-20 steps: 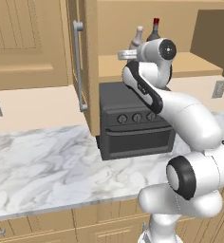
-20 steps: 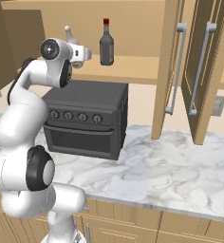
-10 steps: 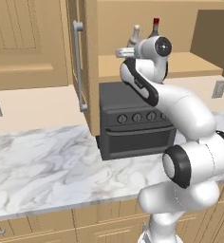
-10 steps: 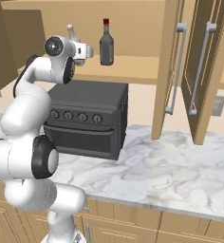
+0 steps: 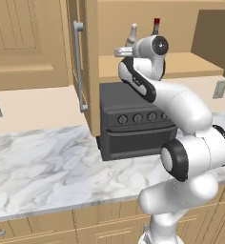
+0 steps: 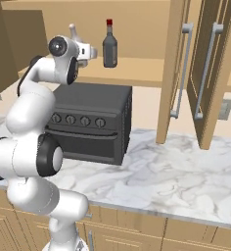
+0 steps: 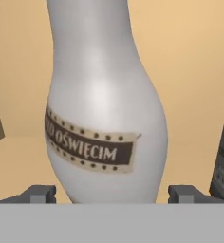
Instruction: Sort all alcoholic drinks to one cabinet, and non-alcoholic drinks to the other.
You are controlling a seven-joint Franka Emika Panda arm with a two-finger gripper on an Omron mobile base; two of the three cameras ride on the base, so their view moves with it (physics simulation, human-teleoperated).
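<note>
We count two bottles: one pale bottle point(image 7: 102, 109) held in the gripper and one dark grey bottle point(image 6: 110, 46) with a red cap on the floor of the open wall cabinet. In the hand view the pale bottle is held tilted and close, a smooth, glossy body that swells low and narrows toward the neck, with one dark brown label band printed in pale letters. The gripper point(image 7: 111, 193) has its two dark fingertips point(image 7: 38, 193) spread wide, one on each side of the bottle's base, and the bottle is clamped between them. At the right edge of the hand view we see a strip of the dark bottle, just beside the pale one. From the right base view the dark bottle stands upright on the cabinet floor, right of the white arm's hand. In the left base view the neck of the pale bottle shows just left of the red cap, behind the hand. Below the cabinet sits one dark toaster oven point(image 5: 133, 124) with a row of four round knobs, on a veined white marble counter point(image 5: 43, 167). We count two tall light-wood doors point(image 6: 205, 73) standing open on the right, each with one long silver bar handle. To the left and right of the oven the marble lies bare.
</note>
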